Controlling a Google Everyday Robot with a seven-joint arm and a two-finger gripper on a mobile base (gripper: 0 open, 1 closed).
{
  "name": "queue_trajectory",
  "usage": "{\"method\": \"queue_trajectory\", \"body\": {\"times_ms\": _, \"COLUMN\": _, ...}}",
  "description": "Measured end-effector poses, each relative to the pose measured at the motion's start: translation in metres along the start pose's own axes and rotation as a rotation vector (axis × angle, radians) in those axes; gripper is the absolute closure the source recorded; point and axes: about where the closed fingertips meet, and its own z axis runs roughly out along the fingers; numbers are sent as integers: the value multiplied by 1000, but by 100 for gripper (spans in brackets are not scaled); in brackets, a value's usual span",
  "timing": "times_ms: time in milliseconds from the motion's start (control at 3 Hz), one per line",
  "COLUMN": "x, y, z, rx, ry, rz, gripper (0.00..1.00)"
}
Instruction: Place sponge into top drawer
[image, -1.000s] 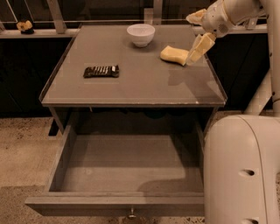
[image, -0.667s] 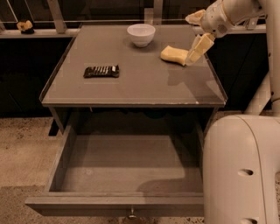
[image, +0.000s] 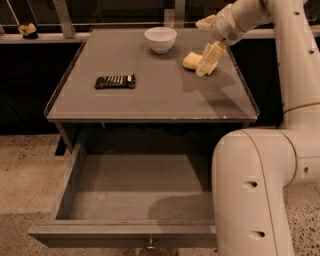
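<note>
While the top drawer (image: 135, 187) stands pulled out, flat grey wood with a small round knob (image: 149, 244), you find the sponge (image: 191, 60) on the worktop's (image: 150, 100) far right: pale-yellow, soft, blocky, long axis roughly left-right, right end hidden. Hand (image: 209, 56) hovers open above it, not gripping it.
</note>
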Motion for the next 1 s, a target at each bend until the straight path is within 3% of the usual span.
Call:
{"method": "queue_trajectory", "body": {"times_ms": 333, "x": -6, "y": -21, "z": 12, "rx": 69, "ry": -19, "rz": 6, "gripper": 0}}
{"method": "queue_trajectory", "body": {"times_ms": 667, "x": -6, "y": -21, "z": 12, "rx": 70, "ry": -19, "rz": 6, "gripper": 0}}
{"method": "queue_trajectory", "body": {"times_ms": 1000, "x": 17, "y": -29, "z": -15, "rx": 139, "ry": -26, "rz": 34, "gripper": 0}}
